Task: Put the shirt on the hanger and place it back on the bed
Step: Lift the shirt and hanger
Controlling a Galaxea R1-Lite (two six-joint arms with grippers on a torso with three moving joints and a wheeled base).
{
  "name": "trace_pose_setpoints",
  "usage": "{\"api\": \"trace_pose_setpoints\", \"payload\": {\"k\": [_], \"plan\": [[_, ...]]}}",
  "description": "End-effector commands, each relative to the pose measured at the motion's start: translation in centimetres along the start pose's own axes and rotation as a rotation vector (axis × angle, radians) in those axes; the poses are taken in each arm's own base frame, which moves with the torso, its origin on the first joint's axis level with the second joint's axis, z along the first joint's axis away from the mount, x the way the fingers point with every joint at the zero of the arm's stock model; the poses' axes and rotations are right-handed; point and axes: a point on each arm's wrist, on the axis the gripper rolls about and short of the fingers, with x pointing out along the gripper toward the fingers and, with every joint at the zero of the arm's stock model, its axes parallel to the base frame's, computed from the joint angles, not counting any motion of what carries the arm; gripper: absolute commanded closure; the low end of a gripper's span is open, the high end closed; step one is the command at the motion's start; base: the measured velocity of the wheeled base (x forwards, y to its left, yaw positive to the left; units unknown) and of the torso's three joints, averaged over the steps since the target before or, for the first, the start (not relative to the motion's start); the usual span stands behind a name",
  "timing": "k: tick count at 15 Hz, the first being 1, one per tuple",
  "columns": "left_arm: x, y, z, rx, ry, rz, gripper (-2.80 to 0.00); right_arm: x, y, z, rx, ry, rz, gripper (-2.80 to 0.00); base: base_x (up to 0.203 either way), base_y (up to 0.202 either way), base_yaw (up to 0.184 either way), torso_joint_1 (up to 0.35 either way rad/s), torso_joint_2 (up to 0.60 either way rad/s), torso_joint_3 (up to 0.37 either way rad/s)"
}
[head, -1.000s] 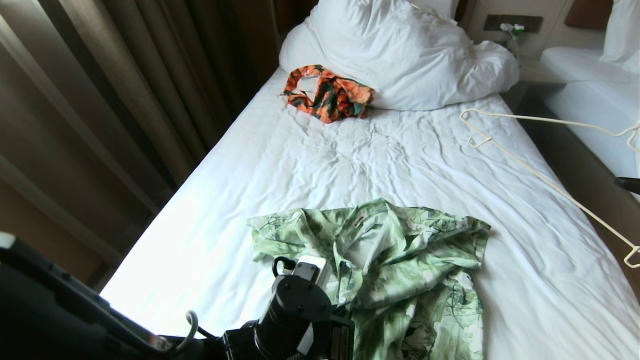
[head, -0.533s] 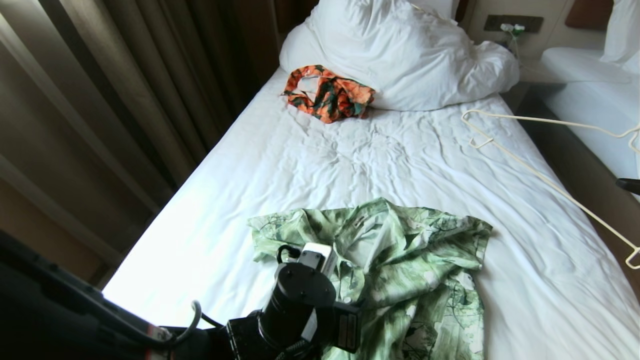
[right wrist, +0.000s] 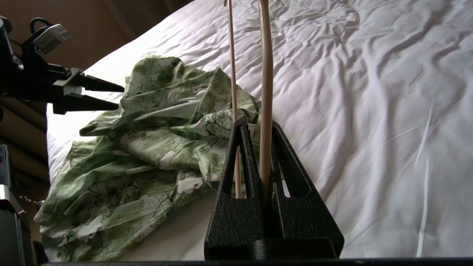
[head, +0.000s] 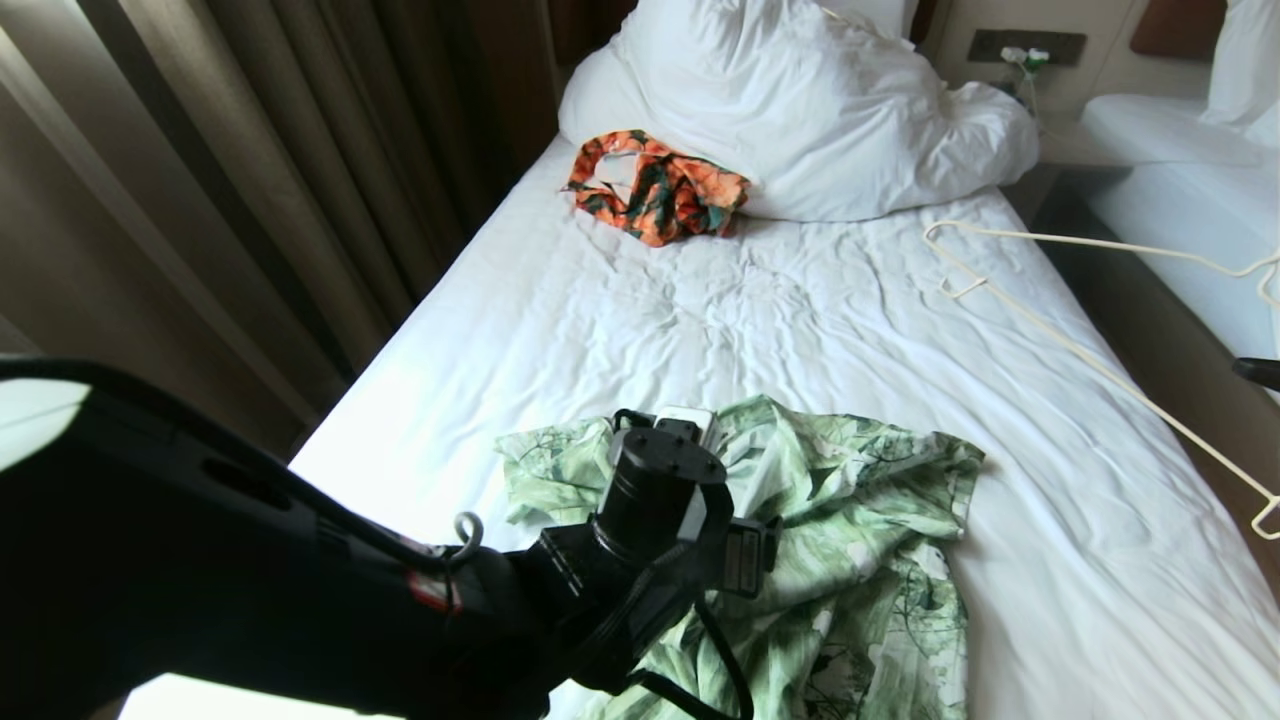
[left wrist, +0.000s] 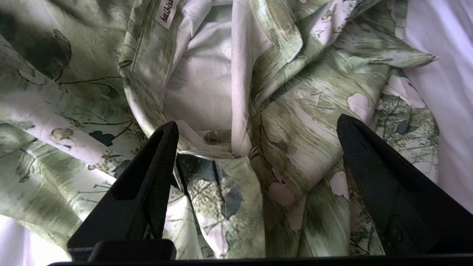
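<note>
The shirt [head: 800,530] lies crumpled on the bed [head: 640,330], pale green with dark leaf print, collar and white lining up, directly under the left gripper [left wrist: 255,133], whose fingers are spread wide and empty. The right gripper [right wrist: 258,129] pinches the thin cream hanger [right wrist: 266,74], beside the shirt.

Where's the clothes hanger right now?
The hanger is held up over the bed's right edge in the head view, clamped in the right gripper, to the right of the green leaf-print shirt.
</note>
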Motion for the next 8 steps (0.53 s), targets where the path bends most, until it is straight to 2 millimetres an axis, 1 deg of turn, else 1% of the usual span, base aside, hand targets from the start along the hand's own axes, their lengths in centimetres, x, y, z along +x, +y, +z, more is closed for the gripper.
{"api": "trace_pose_setpoints", "payload": {"k": [1, 4, 7, 8], "plan": [[1.7, 0.2, -0.9, 0.003, 0.026, 0.019, -2.8, -0.1, 0.0, 0.1, -0.008, -0.001, 0.004, 0.0, 0.0, 0.0, 0.0, 0.0, 0.0, 0.0], [1.6, 0.3, -0.7, -0.007, 0.025, 0.01, -2.8, -0.2, -0.1, 0.0, -0.005, -0.001, 0.003, 0.0, 0.0, 0.0, 0.0, 0.0, 0.0, 0.0], [-0.3, 0.3, 0.8, -0.02, -0.015, 0.021, -2.8, -0.1, -0.4, -0.4, 0.004, -0.001, 0.003, 0.0, 0.0, 0.0, 0.0, 0.0, 0.0, 0.0], [-1.1, 0.0, 0.8, -0.016, 0.003, 0.018, -2.8, -0.1, -0.5, -0.5, 0.006, 0.0, 0.003, 0.0, 0.0, 0.0, 0.0, 0.0, 0.0, 0.0]]}}
